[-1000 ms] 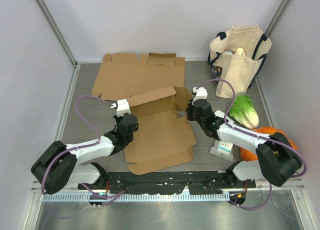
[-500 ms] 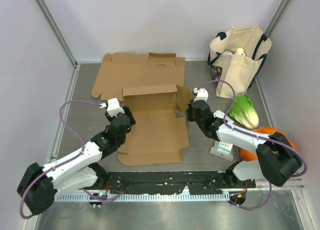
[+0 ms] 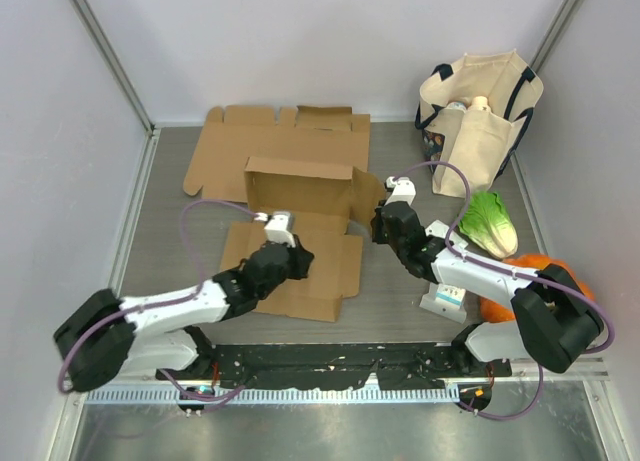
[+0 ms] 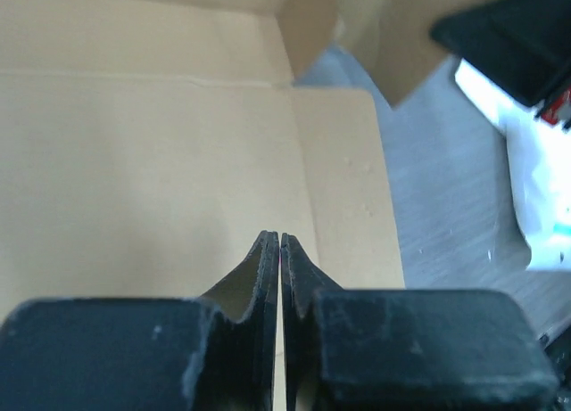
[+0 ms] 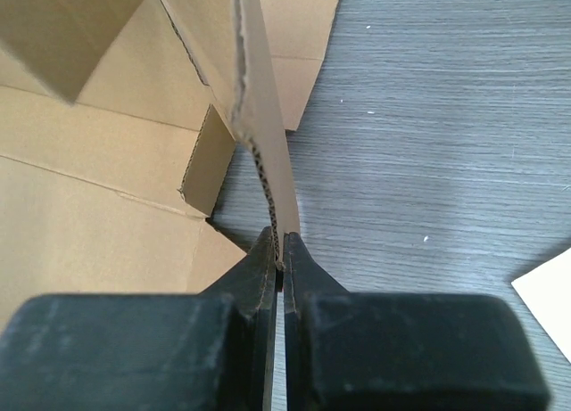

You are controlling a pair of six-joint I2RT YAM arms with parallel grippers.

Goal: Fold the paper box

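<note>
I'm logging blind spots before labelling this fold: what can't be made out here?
Top view: contents of the beige canvas tote bag, hidden by its walls.
Top view: round orange object, half behind the right arm.
Left wrist view: whether the jaws pinch the brown cardboard box; gap too small.

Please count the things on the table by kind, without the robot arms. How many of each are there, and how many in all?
Cardboard: 2, the half-folded box and the flat sheet
Bag: 1
Cabbage: 1
Orange thing: 1
White carton: 1
Total: 6
</note>
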